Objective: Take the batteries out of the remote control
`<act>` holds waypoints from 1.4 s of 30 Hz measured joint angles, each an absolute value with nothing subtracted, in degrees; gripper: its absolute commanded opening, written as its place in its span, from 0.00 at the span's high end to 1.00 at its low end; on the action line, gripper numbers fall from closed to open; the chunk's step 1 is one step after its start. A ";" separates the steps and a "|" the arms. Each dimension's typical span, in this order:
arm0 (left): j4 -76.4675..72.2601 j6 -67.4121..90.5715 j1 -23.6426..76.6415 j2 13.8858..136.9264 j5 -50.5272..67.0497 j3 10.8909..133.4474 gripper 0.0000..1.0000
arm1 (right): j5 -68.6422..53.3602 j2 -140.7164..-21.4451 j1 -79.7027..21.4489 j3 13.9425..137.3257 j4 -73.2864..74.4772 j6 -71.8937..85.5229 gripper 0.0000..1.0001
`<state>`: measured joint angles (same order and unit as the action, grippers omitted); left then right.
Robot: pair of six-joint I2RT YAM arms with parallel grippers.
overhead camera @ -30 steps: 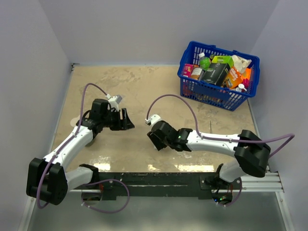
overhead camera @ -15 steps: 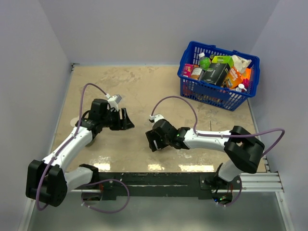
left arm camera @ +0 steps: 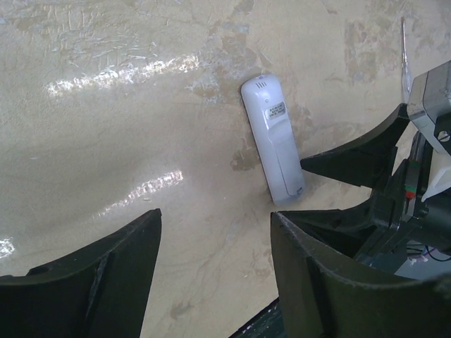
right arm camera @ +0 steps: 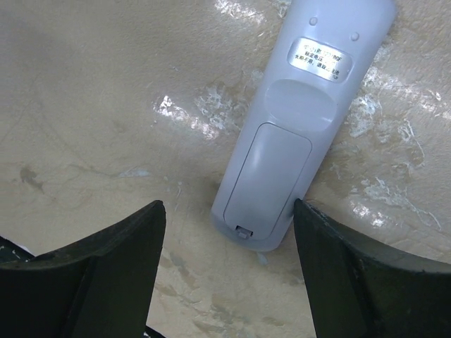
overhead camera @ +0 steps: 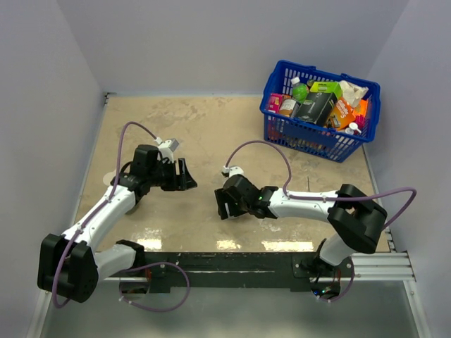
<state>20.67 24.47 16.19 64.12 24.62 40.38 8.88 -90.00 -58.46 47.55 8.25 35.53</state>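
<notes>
That remote (right arm camera: 296, 134) looks light, slippery plastic; I'd pinch its long sides. The right gripper (right arm camera: 225, 211) gapes astride it, left gripper (left arm camera: 215, 218) gapes too, both empty.

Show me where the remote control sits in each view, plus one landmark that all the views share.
Top external: not made out; apparently hidden beneath the right gripper.
Left wrist: the remote control lies right of centre, back face up.
Right wrist: it runs from the top edge down the middle, its lower end between the fingers.
Shared landmark: the right gripper, at the remote's lower end.
</notes>
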 measured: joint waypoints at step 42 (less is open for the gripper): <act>21.15 25.02 16.21 55.46 17.91 40.38 0.32 | 8.36 -82.11 -58.85 49.04 7.20 4.12 0.22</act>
